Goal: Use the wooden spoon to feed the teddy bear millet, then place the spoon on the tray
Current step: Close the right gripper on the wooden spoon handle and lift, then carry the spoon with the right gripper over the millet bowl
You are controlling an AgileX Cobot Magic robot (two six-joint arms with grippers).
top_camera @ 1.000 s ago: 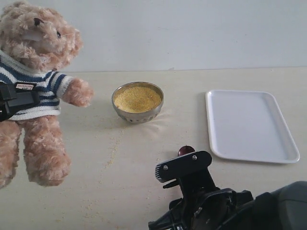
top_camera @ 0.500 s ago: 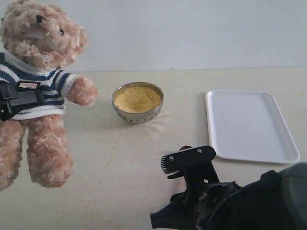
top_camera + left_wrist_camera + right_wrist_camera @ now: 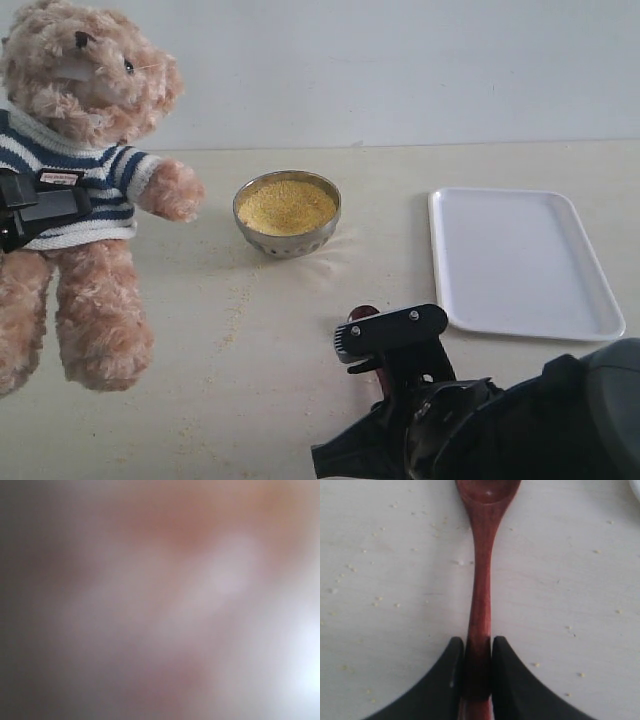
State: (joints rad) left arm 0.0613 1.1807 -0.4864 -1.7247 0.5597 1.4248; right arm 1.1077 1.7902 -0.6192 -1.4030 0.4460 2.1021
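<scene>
Right gripper point(image 3: 479, 645) pinched shut on the spoon point(image 3: 481, 580) handle; spoon flat on the table point(image 3: 200, 360) between millet point(image 3: 286, 205) and tray point(image 3: 520, 262). Left gripper point(image 3: 40, 208) clasps the bear point(image 3: 85, 120). Lift level, with the pinch centred. A second earlier the right jaws stood wide and the bear hung slightly further left

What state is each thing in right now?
Bear: upright, held at the chest by the left gripper.
Spoon: handle clamped in the right gripper, scoop facing up, no millet seen in it.
Millet: heaped in the bowl, stray grains on the table.
Bowl: upright, full.
Tray: flat, nothing on it.
</scene>
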